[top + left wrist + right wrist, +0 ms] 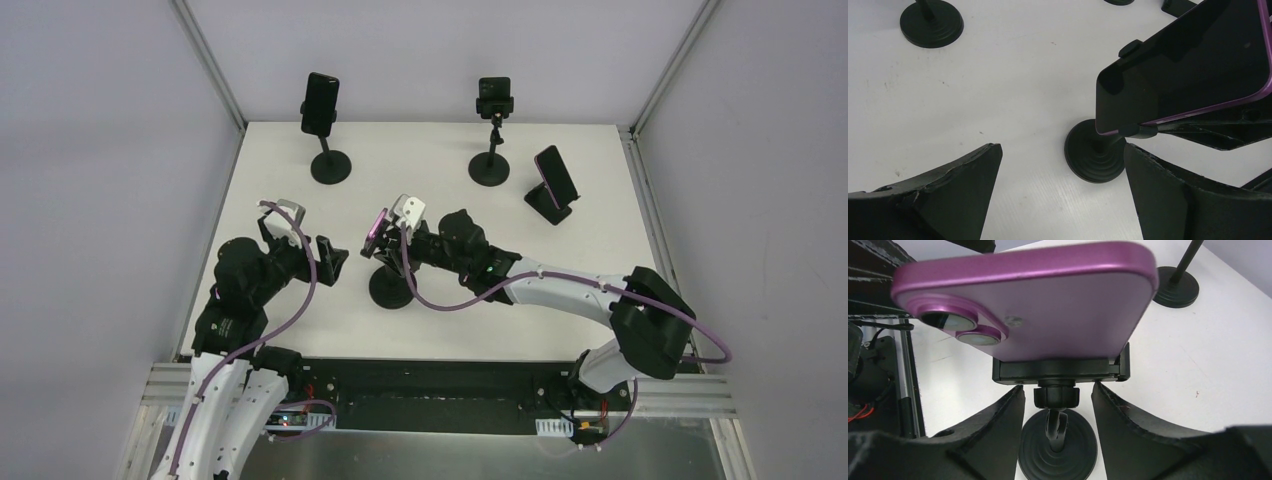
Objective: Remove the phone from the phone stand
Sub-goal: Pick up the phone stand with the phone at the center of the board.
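Pink phone (1048, 305) sits clamped in phone stand (1057, 445), near middle of counter (600, 180), tilted, screen toward L arm. R pincer (1055, 390) is narrowed, w/ fingers either side of stand's neck just under the clamp. Thin gaps both sides, gripping nothing. L pincer (1060, 147) is wide and empty, just left of phone, above counter. Other phones (320, 103) on own stands at far edge, well apart.

phone (376, 232) on phone stand (391, 288) on table (420, 160); left pincer (335, 262) to its left, right pincer (1058, 395) astride stand's neck
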`<state>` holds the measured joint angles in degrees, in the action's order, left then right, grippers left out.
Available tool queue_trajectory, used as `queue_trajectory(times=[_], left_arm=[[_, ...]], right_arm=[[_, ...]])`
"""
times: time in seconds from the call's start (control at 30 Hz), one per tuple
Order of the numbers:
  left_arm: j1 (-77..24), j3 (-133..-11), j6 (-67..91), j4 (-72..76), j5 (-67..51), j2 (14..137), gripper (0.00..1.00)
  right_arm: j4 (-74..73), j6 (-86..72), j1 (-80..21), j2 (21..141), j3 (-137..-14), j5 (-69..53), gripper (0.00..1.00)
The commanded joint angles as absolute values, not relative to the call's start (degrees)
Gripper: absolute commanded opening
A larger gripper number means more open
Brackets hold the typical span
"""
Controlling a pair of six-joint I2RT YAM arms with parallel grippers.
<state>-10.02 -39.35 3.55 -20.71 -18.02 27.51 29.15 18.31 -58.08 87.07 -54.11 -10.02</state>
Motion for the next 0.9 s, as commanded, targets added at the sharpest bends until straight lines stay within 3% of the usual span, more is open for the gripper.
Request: queue_trajectory(times=[0.0,0.87], left_arm=[[-9.43,-38.84,2.44,-18.2,-19.26,26.81,0.99],[-9.4,-38.12,0.88,-18.04,-18.11,24.53,0.99]], right_arm=[[29.46,22.63,-58.71,87.99,-56.67,-9.25,0.55],[27.36,26.65,-60.01,88.93,-59.44,-5.13,0.42]])
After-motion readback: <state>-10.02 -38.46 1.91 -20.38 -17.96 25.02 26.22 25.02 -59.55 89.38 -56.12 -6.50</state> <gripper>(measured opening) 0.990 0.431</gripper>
